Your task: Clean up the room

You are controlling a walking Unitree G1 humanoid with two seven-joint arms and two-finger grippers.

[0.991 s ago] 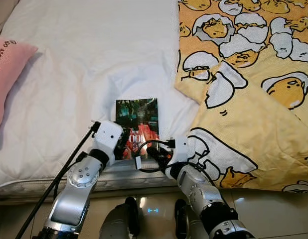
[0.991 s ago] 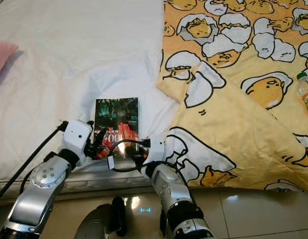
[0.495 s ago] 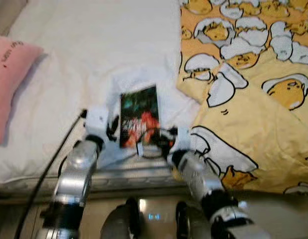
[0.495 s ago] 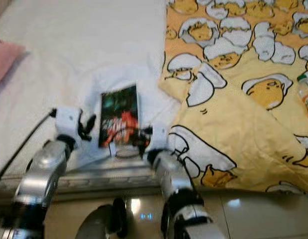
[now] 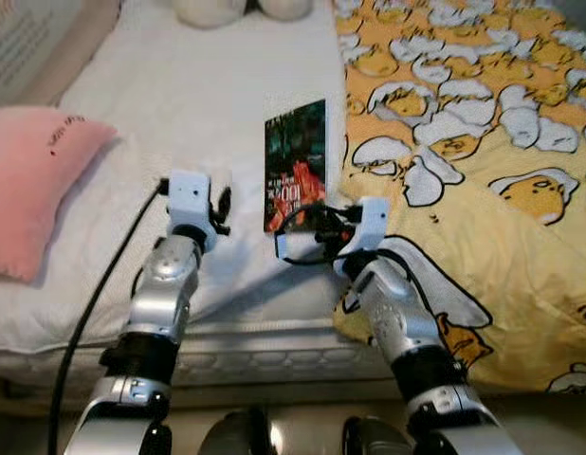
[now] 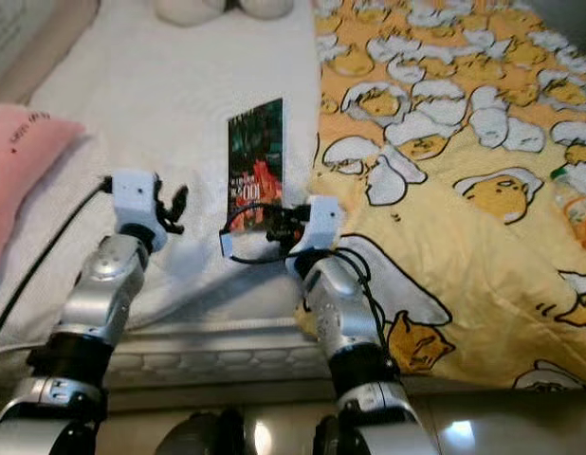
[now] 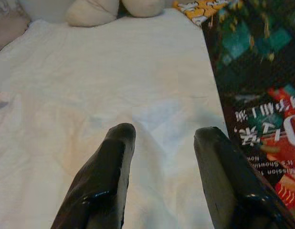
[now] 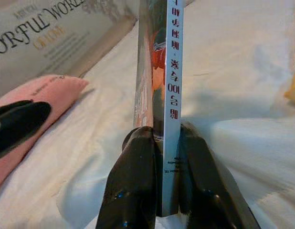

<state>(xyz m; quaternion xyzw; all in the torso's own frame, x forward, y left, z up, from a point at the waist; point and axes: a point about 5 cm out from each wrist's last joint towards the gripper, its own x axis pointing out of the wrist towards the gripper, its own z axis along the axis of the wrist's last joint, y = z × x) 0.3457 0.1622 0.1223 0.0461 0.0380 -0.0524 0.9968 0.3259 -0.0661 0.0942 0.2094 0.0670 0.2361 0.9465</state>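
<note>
One book (image 5: pixel 296 163) in play here, and the right end effector (image 8: pixel 163 157) is clamping it at the near end, a black finger pressed on each cover, spine facing the wrist camera. From the head view the book is standing out toward 12 o'clock from the right end effector, over the white bed (image 5: pixel 217 85), with its dark cover and red lettering showing. It's sitting right along the edge of the yellow egg-print blanket (image 5: pixel 483 142), which is covering the bed from about 12 round to 4 o'clock.

The left end effector (image 7: pixel 164 143) is hanging released just at 9 o'clock of the book, its two fingers (image 7: pixel 107 176) spread apart with nothing but bare sheet between them. It's near the book but not touching it; in its wrist view the cover is lying just beside one finger.

Other stuff, counted:
- one pink pillow (image 5: pixel 32 194) at 9 o'clock on the bed, with some small dark writing on it that I can't read
- two pale plush-looking lumps (image 5: pixel 241 9) at 12 o'clock at the far end of the bed, can't tell what they are exactly
- one bottle (image 6: pixel 579 204) with an orange label lying on the blanket at 3 o'clock, partly cut off by the frame edge
- one black cable (image 5: pixel 103 294) running along the left arm

Both silver arms are reaching over the mattress edge.
</note>
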